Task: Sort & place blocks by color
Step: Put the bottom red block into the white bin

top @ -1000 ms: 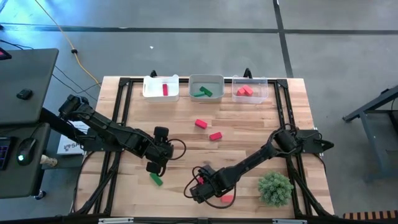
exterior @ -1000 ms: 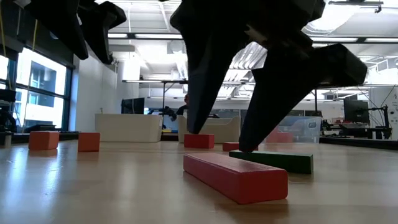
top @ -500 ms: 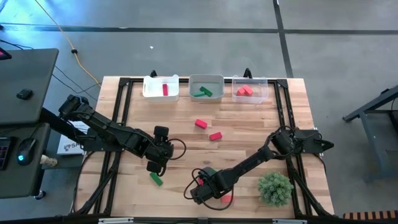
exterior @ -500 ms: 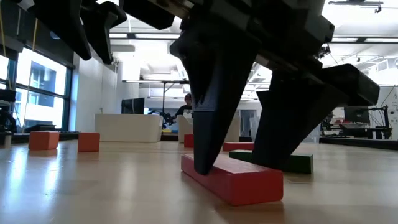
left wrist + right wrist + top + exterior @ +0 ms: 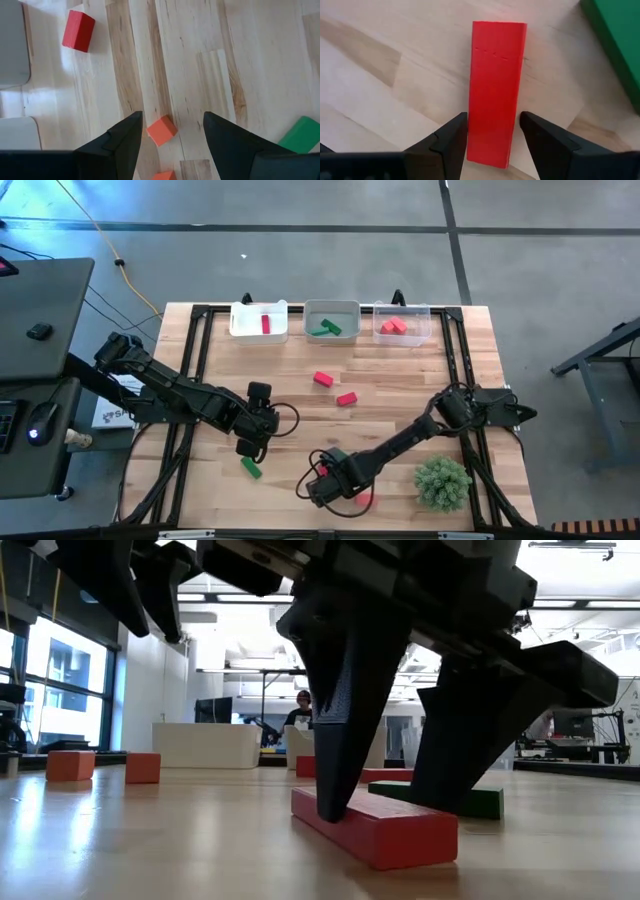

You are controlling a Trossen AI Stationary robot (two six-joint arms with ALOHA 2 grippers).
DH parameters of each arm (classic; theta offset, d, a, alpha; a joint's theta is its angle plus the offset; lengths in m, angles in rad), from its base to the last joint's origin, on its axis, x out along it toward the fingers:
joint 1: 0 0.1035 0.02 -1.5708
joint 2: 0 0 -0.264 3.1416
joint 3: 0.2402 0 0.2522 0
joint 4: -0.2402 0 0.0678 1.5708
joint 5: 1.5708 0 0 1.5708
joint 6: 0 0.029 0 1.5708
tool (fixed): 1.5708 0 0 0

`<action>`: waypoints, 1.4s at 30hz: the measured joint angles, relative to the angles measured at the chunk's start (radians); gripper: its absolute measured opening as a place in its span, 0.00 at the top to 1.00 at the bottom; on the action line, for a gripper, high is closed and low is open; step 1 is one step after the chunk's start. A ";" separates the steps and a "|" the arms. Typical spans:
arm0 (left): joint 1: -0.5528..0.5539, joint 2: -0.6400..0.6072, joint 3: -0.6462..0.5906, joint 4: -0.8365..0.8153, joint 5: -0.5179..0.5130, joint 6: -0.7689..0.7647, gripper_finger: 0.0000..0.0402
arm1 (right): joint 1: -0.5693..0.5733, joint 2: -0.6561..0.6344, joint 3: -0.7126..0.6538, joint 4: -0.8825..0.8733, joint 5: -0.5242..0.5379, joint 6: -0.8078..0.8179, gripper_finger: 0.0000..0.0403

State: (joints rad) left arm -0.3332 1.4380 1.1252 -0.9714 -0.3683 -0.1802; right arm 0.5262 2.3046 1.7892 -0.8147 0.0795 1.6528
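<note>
A smooth crimson bar (image 5: 495, 90) is straddled, not yet clamped, by the right hand (image 5: 493, 131); two coral cubes (image 5: 161, 130) lie under the spread left hand (image 5: 172, 131); one green bar (image 5: 440, 798) is seen beside it.

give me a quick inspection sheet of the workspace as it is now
surface: wooden table on a black frame.
job's things: three bins (white, grey, clear) at the far edge, each holding blocks; two red blocks mid-table; green block near the left arm; red bar lying flat under the right arm.
clutter: artificial plant at the near right corner.
grippers: right gripper jaws straddle the red bar, whether they touch it can't be told; left gripper open above an orange cube.
cables: yellow cable on the floor; wire loop by the left wrist.
surroundings: desk with a mouse on the left.
</note>
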 joint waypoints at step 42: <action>0.000 0.000 0.000 0.001 0.001 -0.014 0.50 | -0.009 0.007 0.043 -0.177 -0.021 -0.169 0.75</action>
State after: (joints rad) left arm -0.3333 1.4380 1.1252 -0.9703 -0.3676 -0.1940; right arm 0.5175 2.3113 1.8321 -0.9922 0.0580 1.4841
